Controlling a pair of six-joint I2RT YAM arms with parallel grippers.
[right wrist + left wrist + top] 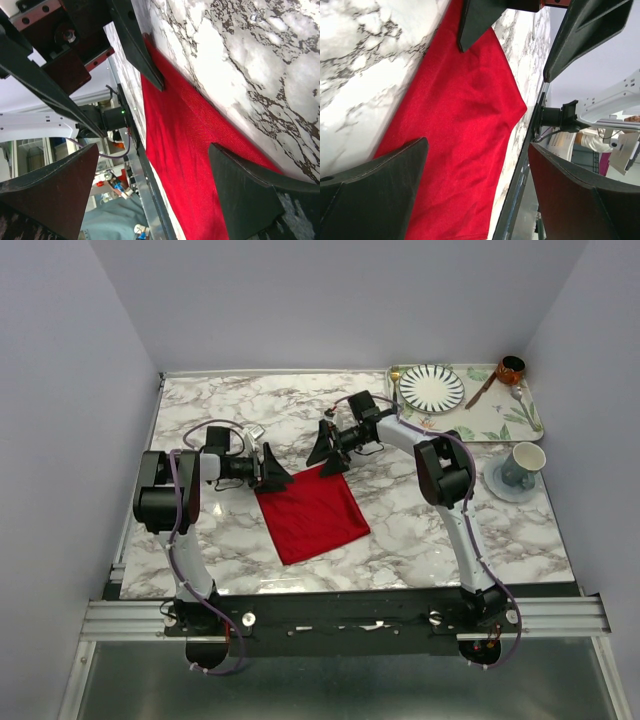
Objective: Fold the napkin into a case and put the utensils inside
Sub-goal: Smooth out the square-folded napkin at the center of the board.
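Napkin point(312, 513) lies flat and unfolded near the middle of the table point(430, 530), a red square turned only slightly, with one edge facing away from the arms.

Left fingers point(274, 473) stand wide and hold nothing, low over the napkin's far left corner. In the left wrist view the cloth point(465, 125) runs between them. Right fingers point(326, 452) are just as wide and empty, at the far right corner (the two pairs face each other along the napkin's far edge). Whether either pair touches the cloth cannot be told.

A tray point(520, 425) sits at the far right corner, well apart from the napkin. It carries a striped plate point(431, 388), a brown pot point(511, 368) and slim utensils point(518, 395) too small to tell apart. A cup point(524, 462) on a saucer stands just in front of the tray.
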